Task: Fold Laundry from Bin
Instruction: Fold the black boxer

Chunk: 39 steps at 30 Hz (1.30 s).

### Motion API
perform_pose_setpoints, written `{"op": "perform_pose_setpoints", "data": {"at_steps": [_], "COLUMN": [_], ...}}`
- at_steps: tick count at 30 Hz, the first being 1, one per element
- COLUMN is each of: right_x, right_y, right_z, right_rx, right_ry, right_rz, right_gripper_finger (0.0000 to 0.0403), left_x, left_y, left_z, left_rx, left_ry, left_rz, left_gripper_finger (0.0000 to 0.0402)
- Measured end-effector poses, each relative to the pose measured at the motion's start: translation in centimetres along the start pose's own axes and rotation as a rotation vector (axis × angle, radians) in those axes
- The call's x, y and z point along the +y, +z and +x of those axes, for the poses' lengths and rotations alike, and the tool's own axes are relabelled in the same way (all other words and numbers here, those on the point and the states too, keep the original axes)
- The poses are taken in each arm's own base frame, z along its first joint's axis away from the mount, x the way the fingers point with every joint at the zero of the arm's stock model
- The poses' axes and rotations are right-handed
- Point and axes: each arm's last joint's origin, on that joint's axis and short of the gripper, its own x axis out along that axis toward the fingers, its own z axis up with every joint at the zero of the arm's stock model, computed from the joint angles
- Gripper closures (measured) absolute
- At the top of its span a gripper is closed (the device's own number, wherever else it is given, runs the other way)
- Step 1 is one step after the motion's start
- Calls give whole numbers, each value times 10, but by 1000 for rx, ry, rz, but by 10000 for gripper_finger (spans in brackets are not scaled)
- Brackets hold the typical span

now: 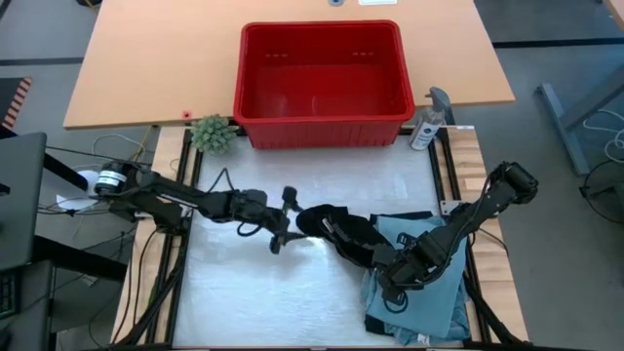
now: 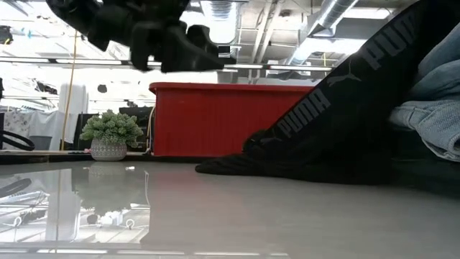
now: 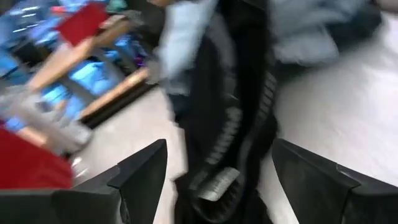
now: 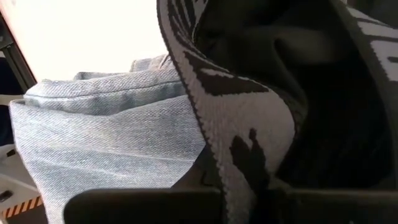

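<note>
High view shows the right gripper [image 1: 402, 278] over the black garment [image 1: 341, 229] and denim pieces [image 1: 429, 292] near the bench's front right corner; it is clenched on the black garment. Left gripper [image 1: 283, 222], fingers spread and empty, hovers just beside that garment's end, mid-bench. Red bin [image 1: 325, 125] stands empty at the back edge

The left arm reaches in low from the table's left side, its dark two-finger left gripper [image 1: 282, 218] spread wide and clear of the surface. Well to its right, the right arm bends down, its right gripper [image 1: 395, 276] pinched tight.
</note>
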Motion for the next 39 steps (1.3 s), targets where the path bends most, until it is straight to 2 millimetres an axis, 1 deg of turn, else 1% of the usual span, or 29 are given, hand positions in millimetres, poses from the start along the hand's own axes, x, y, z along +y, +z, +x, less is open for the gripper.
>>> {"op": "perform_pose_setpoints", "data": {"at_steps": [2, 5, 6, 8, 11, 15, 18, 21, 23, 25, 27, 29, 31, 33, 36, 39], "right_x": [-1, -1, -1, -1, -1, -1, -2, -2, -2, -2, -2, -2, -2, -2, -2, -1], "right_y": [1, 1, 1, 1, 1, 1, 1, 0, 0, 0, 0, 0, 0, 0, 1, 1], "right_z": [0, 0, 0, 0, 0, 0, 0, 0, 0, 0, 0, 0, 0, 0, 0, 0], "right_rx": [2, 4, 4, 8, 18, 22, 25, 26, 28, 28, 28, 28, 28, 28, 25, 24], "right_ry": [-1, -2, -1, 1, 7, 5, 3, 2, -1, -1, -2, -1, -1, -1, 4, 7], "right_rz": [3, 6, 6, 6, 8, 8, 13, 15, 15, 16, 21, 23, 23, 24, 25, 18], "right_gripper_finger": [387, 387, 387, 387, 387, 387, 387, 387, 387, 387, 387, 387, 387, 387, 387, 387], "left_x": [-4, -7, -8, -7, -3, -9, -7, -6, -5, -9, -13, -17, -16, -17, -14, -3], "left_y": [-4, -6, -9, -8, -2, -10, -8, -14, -18, -25, -32, -40, -43, -52, -60, -57], "left_z": [6, 21, 27, 39, 57, 77, 86, 89, 95, 95, 101, 103, 111, 116, 127, 136], "left_rx": [12, 12, 28, 37, 28, 91, 94, 137, 111, 151, 155, 188, 175, 221, 315, 363], "left_ry": [-51, -113, -128, -122, -114, -175, -181, -173, -190, -231, -217, -222, -189, -177, -112, -85], "left_rz": [65, 136, 166, 206, 212, 221, 227, 227, 232, 243, 266, 300, 335, 362, 387, 403], "left_gripper_finger": [123, 123, 123, 123, 123, 123, 123, 123, 123, 123, 123, 123, 123, 123, 123, 135]}}
